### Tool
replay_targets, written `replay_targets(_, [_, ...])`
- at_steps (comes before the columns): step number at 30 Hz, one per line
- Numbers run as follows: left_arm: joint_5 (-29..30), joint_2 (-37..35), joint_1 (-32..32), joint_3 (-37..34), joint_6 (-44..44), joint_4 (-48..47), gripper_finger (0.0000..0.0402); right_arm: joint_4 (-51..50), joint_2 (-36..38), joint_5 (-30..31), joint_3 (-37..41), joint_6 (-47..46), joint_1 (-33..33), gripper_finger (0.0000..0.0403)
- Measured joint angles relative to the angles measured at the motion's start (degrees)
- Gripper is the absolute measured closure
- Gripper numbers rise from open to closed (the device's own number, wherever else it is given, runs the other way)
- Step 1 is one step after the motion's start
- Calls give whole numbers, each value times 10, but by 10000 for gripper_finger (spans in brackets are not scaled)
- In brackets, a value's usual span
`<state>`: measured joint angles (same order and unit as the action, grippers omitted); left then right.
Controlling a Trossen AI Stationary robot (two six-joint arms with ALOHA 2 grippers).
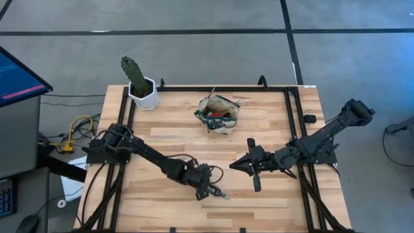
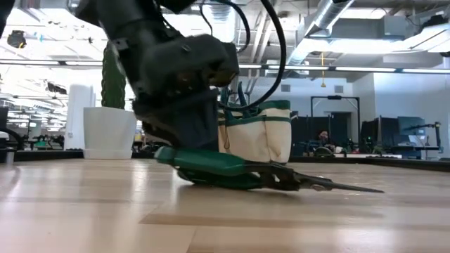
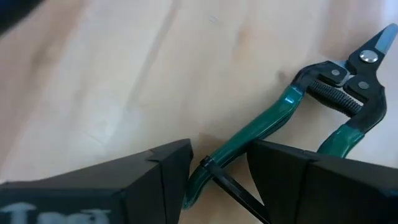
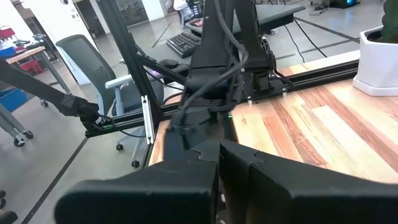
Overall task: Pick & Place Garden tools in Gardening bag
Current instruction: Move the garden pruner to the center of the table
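I'm lowering left gripper (image 3: 217, 171) astride shears (image 3: 292, 121) handle, fingers apart, unclamped; blades pointing away from bag (image 1: 218, 114). Right gripper (image 1: 240, 164) waiting, pinched together.

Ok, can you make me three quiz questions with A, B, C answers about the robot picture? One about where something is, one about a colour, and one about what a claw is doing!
1. Where is the gardening bag?
A. Table's far middle
B. On the floor
C. In a gripper

2. What colour are the handles of the pruning shears?
A. Yellow
B. Green
C. Pink

3. What is the left gripper doing?
A. Pointing upward
B. Holding the cactus
C. Straddling one shears handle

Answers: A, the high view shows it there; B, green shows in the left wrist view; C, a handle lies between its fingers.
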<state>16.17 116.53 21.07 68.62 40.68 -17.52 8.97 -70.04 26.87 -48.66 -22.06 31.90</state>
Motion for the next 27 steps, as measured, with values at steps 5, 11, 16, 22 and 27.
replay_targets(5, [4,0,-30,0,0,2,253,0,0,0,0,0,-1,403])
replay_targets(11, [5,1,-57,-1,-15,10,253,0,0,0,0,0,-1,403])
replay_targets(16, [-9,1,-58,-1,-15,15,253,0,0,0,0,0,-1,403])
replay_targets(22, [-16,-20,-52,-3,-15,18,253,0,0,0,0,0,-1,403])
replay_targets(27, [-20,-68,-54,-3,-14,17,253,0,0,0,0,0,-2,403])
